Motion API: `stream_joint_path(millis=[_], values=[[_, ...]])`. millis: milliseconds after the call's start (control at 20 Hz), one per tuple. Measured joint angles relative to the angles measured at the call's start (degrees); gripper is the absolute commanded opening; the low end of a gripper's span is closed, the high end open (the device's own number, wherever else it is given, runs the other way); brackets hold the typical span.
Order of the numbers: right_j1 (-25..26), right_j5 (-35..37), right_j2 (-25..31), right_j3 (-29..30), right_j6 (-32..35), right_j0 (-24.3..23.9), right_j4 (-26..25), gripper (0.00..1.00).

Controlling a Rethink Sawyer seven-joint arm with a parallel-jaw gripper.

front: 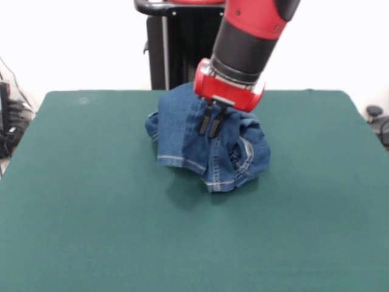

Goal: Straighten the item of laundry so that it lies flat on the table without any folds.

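Jeans [206,146] bunching in a soft heap near the middle of the green bench [91,231].
Judging by the look, the limp, fairly thick denim is asking for a hem or waistband grip; the jaws [209,125] are hanging at the heap's twelve o'clock, nearly closed against the cloth, though a firm hold is unclear.

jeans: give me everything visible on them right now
The jeans are small, blue denim with tan stitching, bunched in a crumpled heap rather than flat. Hemmed edges hang at the front, folds pile up on the picture's right. They sit on the green table, toward its far middle. The gripper comes down from above, its dark fingers close together against the bunched cloth at the heap's top.
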Motion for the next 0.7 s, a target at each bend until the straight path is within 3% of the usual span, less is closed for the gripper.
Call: stream_joint_path(millis=[700], values=[[-0.85,7.98,-1.71,0.00,0.25,4.52,5.54,0.00]])
